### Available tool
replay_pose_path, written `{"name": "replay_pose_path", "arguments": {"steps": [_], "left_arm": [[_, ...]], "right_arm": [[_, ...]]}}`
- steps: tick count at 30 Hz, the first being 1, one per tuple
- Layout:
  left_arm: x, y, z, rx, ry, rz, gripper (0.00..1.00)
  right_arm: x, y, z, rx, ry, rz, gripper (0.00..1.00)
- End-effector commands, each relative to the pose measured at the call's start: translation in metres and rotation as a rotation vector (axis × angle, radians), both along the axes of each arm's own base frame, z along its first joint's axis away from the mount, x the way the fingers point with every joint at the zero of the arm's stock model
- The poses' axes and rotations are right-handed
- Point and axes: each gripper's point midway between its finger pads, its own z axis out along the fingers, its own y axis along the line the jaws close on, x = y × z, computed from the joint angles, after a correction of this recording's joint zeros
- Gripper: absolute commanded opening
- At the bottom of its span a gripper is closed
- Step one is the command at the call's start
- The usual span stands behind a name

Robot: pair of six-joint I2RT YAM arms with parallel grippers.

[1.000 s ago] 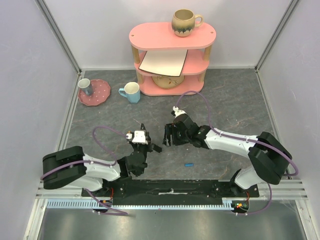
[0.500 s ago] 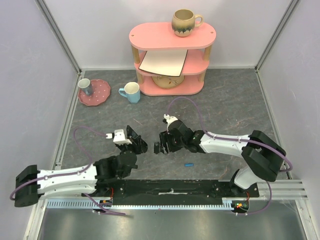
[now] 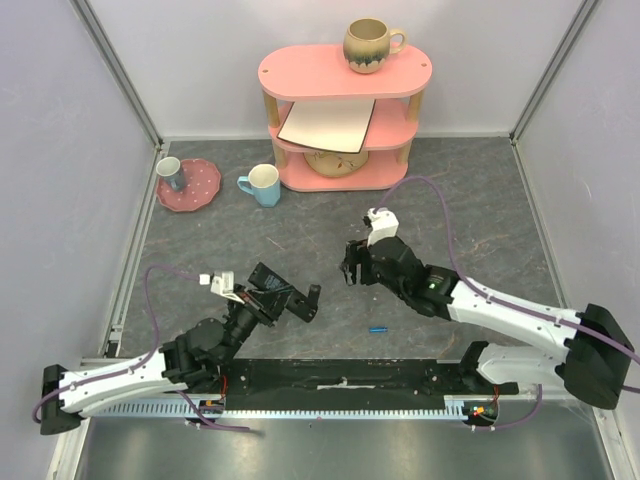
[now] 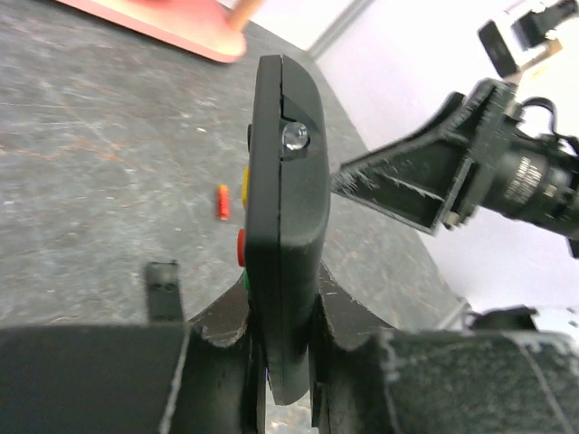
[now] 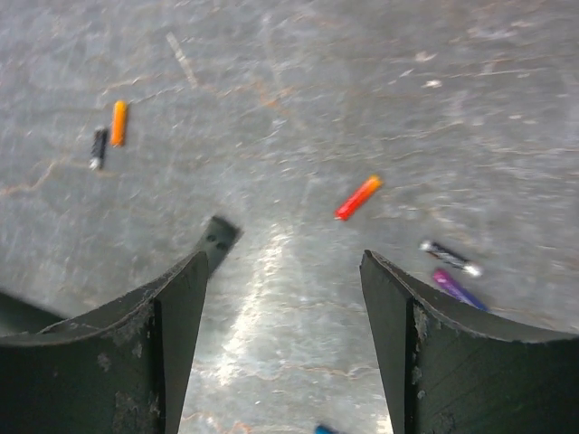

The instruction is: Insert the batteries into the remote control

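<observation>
Two jobs: your left gripper (image 4: 285, 354) clamps the remote control (image 4: 282, 208) on edge; your right gripper (image 5: 282, 271) hangs open near the red-orange battery (image 5: 359, 197). Next, lower and pinch it.

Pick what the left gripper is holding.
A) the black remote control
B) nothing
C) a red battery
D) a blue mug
A: in the left wrist view the left gripper is clamped on the remote control, while the red battery lies loose on the table.
</observation>
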Motion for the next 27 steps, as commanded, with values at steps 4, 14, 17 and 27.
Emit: {"name": "replay_pose_path", "arguments": {"steps": [4,14,17,27], "left_arm": [[-0.030,-0.040,0.054,-0.122,-0.115,-0.269,0.02],[-0.001,-0.084,0.072,-0.135,-0.013,-0.497,0.02],[0.005,-0.094,0.073,-0.183,0.045,-0.625,0.02],[-0.037,-0.108,0.089,-0.277,0.029,-0.930,0.02]], "right_arm": [[0.021,-0.077,0.017,-0.154,-0.162,-0.283,0.77],[0.030,-0.115,0.016,-0.246,-0.093,-0.334,0.75],[0.028,-0.125,-0.003,-0.261,-0.040,-0.333,0.73],[0.024,-0.121,-0.060,-0.334,0.100,-0.285,0.61]]}}
